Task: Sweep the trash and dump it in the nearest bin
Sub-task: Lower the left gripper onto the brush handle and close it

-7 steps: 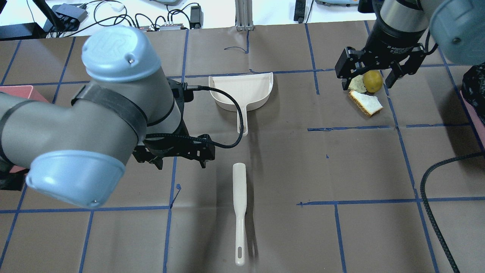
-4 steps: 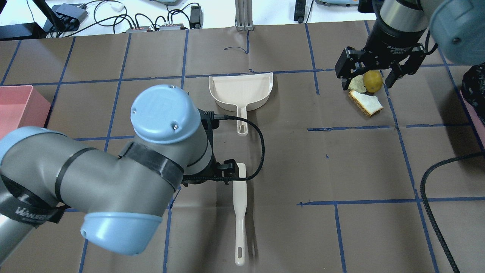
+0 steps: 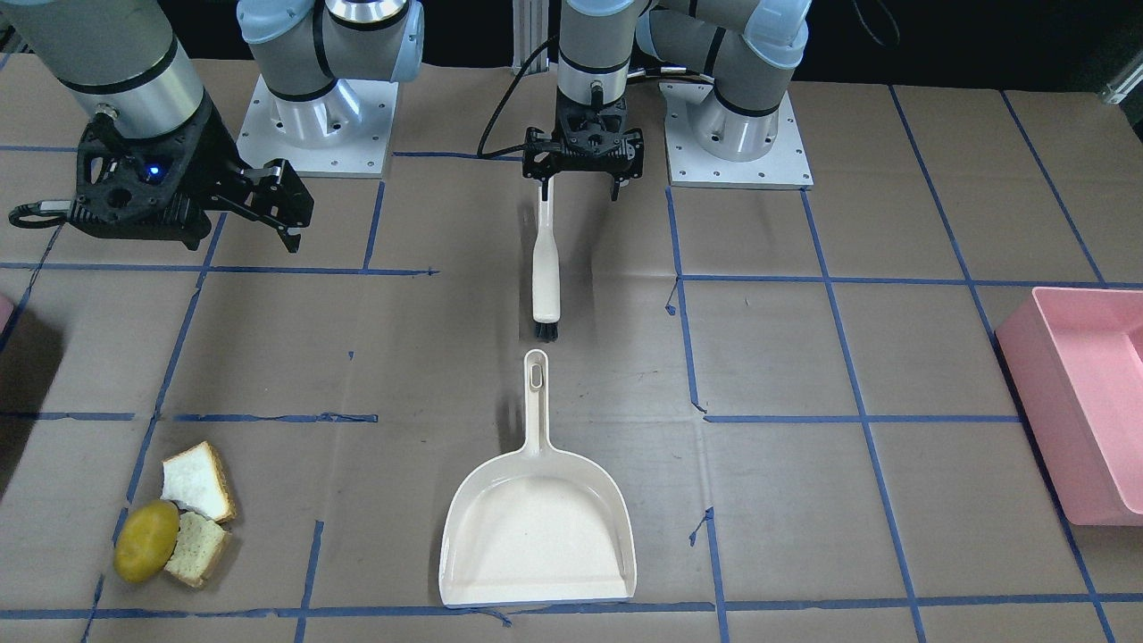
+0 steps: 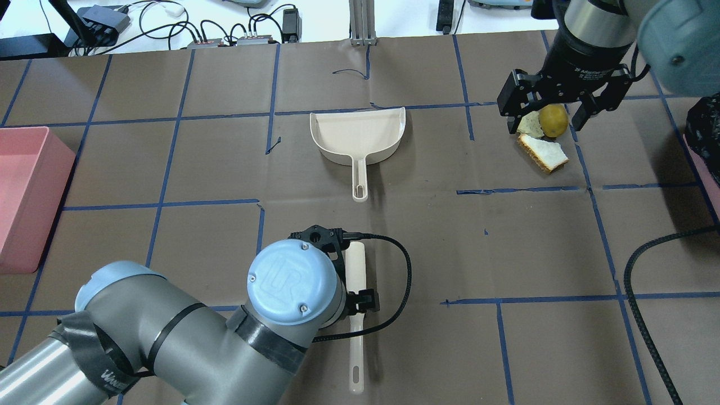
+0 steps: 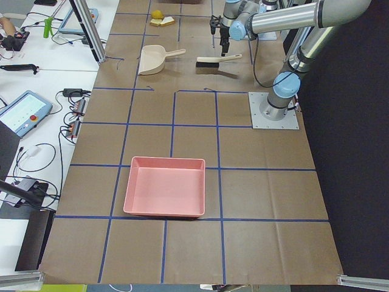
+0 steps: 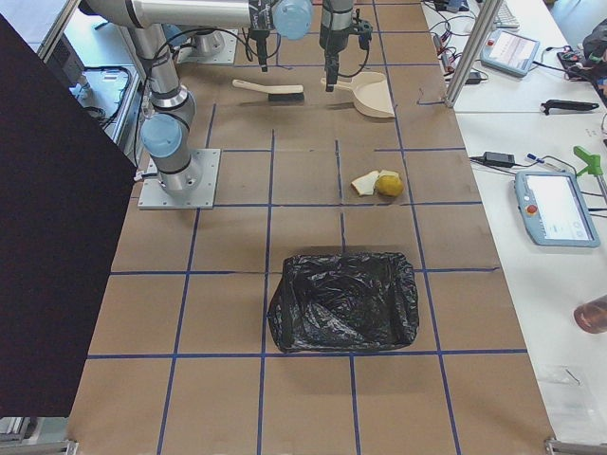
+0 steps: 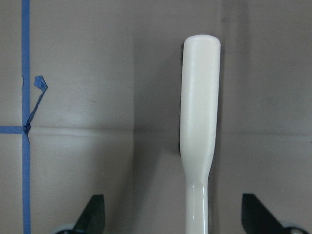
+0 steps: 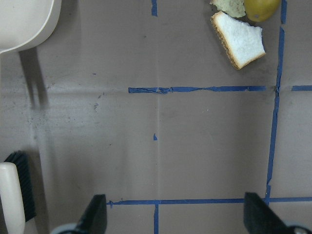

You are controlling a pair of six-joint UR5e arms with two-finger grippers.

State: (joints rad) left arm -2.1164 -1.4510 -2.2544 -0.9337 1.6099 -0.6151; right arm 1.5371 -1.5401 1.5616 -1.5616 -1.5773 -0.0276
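Note:
The trash lies together at the table's far right: a white bread slice, a speckled slice and a yellow-green fruit; they also show in the front view as slices and fruit. My right gripper hangs open short of them, empty. A cream brush lies near the robot. My left gripper is open over its handle, fingers on either side, not touching. The nearest bin is a thin pink sliver at the right edge.
A cream dustpan lies mid-table, handle toward the brush. A large pink tub stands at the left edge. A black bag covers the right bin. A black cable runs along the right side.
My left arm has swung from left of the dustpan handle back toward the robot and now sits over the brush handle. The right gripper and the trash have not moved.

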